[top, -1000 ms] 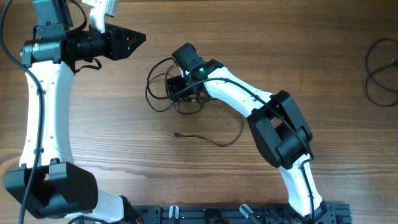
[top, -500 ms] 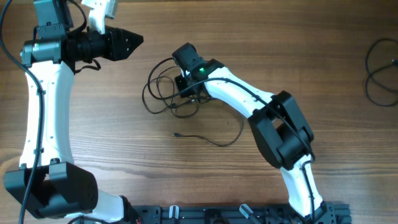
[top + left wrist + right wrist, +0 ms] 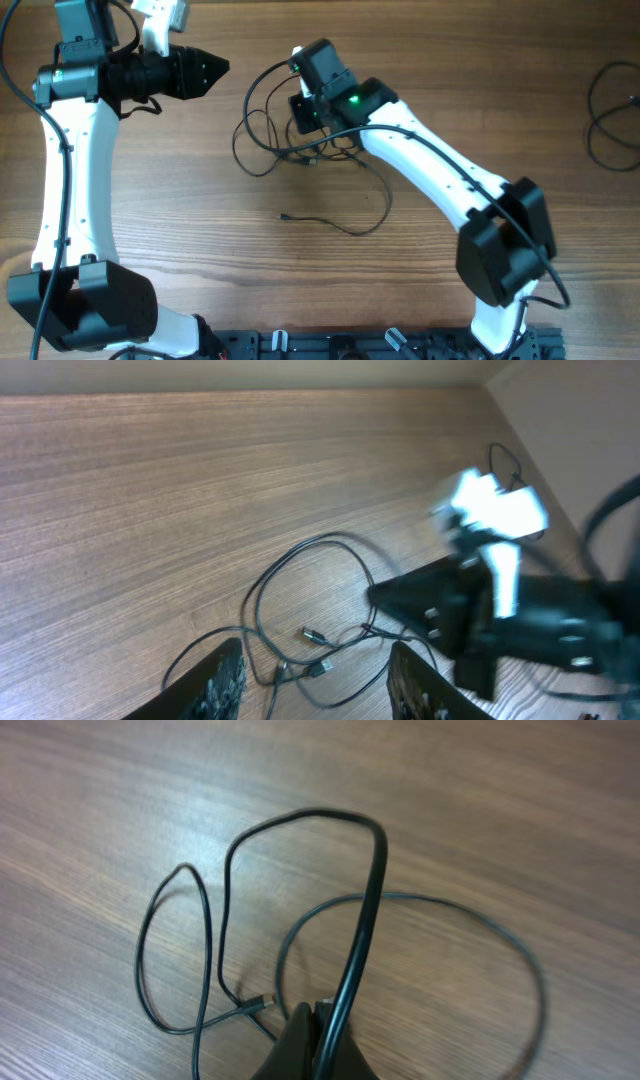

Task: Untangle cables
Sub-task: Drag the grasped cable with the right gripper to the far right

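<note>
On the desk (image 3: 180, 200), seen from overhead, the tangled cables (image 3: 262, 135) lie near the top, a bit left of the middle. They are thin, black and looped over each other. One long strand runs down and round to a small loose end (image 3: 285, 216) lower on the wood. The right end effector (image 3: 306, 108) sits at the right side of the heap, touching it. The left end effector (image 3: 205, 68) hangs up & to the left, pointing at the heap but well apart from it. A spare cable (image 3: 608, 105) lies far off at the right edge.

Left wrist cam: its two fingers (image 3: 218, 678) show at the bottom, about half open w/ nothing btwn them. The loops lie on the wood past them, w/ small plugs (image 3: 318, 636) in the middle. The right arm (image 3: 495, 520) is a blur of white & black on the right.

Right wrist cam: the right end effector is pinched tight on one black strand at the bottom. That strand climbs up from the grip, bends over at the top and drops into more loops on the wood. A little connector (image 3: 262, 1003) lies just left of the grip.
</note>
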Motion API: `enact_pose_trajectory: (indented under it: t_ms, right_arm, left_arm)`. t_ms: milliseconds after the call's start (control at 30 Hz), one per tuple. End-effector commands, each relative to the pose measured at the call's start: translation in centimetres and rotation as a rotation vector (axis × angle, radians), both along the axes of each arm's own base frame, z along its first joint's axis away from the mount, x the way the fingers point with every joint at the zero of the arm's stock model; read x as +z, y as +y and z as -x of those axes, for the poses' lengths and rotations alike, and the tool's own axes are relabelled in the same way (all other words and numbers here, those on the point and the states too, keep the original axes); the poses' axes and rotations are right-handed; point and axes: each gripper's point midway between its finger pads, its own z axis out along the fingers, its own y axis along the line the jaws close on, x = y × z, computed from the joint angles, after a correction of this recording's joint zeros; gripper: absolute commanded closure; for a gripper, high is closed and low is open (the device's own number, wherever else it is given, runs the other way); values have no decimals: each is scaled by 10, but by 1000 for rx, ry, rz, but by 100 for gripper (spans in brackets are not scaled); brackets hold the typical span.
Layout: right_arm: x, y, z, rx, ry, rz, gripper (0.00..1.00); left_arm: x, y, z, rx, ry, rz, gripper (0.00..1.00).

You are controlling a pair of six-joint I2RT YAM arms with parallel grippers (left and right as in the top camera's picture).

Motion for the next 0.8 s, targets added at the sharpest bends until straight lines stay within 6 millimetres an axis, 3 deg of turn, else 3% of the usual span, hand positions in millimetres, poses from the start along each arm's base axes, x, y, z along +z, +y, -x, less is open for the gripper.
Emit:
enact_pose_trajectory:
  t_ms: [0,133,433,633,767]
  right_arm:
    - [89,-30,-9,-54,-148,-59,96]
    - [164,-78,-3,-125,-211,-87,96]
    - [313,-140,37,-214,-505,-103,96]
    - [350,-188,56,-348,-594,-11,96]
    - [355,-230,59,-468,-601,58,96]
  left_arm:
    - [-1,6,-3,17,-6,-43,52]
    - [-6,11,-3,39,9,-72,53]
    - [-8,11,1,38,30,-69,53]
    - [-9,10,2,37,37,-68,53]
    - [-10,10,3,37,45,-67,53]
